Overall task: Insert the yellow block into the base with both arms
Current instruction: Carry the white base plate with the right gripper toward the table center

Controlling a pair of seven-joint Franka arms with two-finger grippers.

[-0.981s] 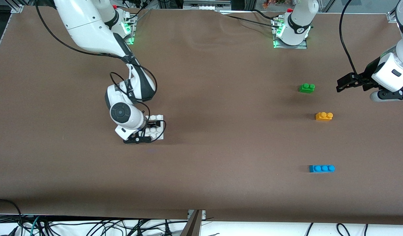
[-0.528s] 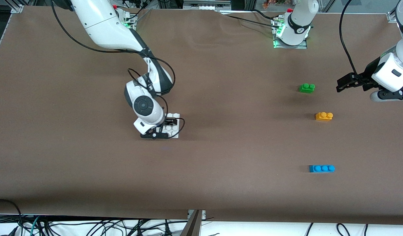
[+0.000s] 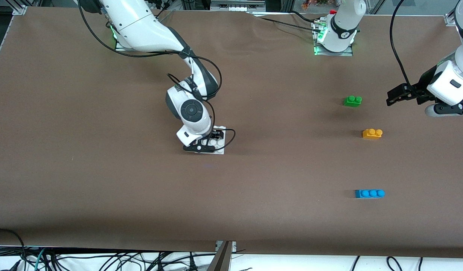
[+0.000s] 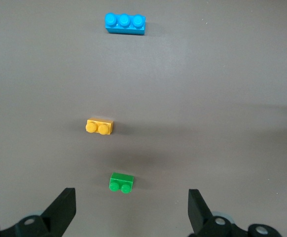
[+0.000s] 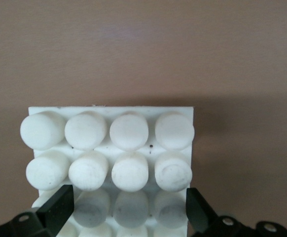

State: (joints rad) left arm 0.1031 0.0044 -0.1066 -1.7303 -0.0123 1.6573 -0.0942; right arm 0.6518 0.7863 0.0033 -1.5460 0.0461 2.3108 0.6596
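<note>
The yellow block (image 3: 372, 133) lies on the table toward the left arm's end, also in the left wrist view (image 4: 100, 126). The white studded base (image 3: 219, 143) is near the table's middle, pushed along by my open right gripper (image 3: 210, 141). In the right wrist view the base (image 5: 109, 133) fills the space between the fingers of my right gripper (image 5: 125, 205). My left gripper (image 3: 395, 96) is open and empty, up in the air beside the green brick (image 3: 352, 101). In the left wrist view, the left gripper (image 4: 131, 212) has its fingers wide apart.
The green brick (image 4: 121, 182) lies farther from the front camera than the yellow block. A blue three-stud brick (image 3: 369, 193) lies nearer to it, and also shows in the left wrist view (image 4: 125, 23). Brown table cover lies between the base and the bricks.
My right gripper has pushed the base toward the left arm's end of the table, and slightly farther from the front camera. The left arm and the bricks have not moved.
</note>
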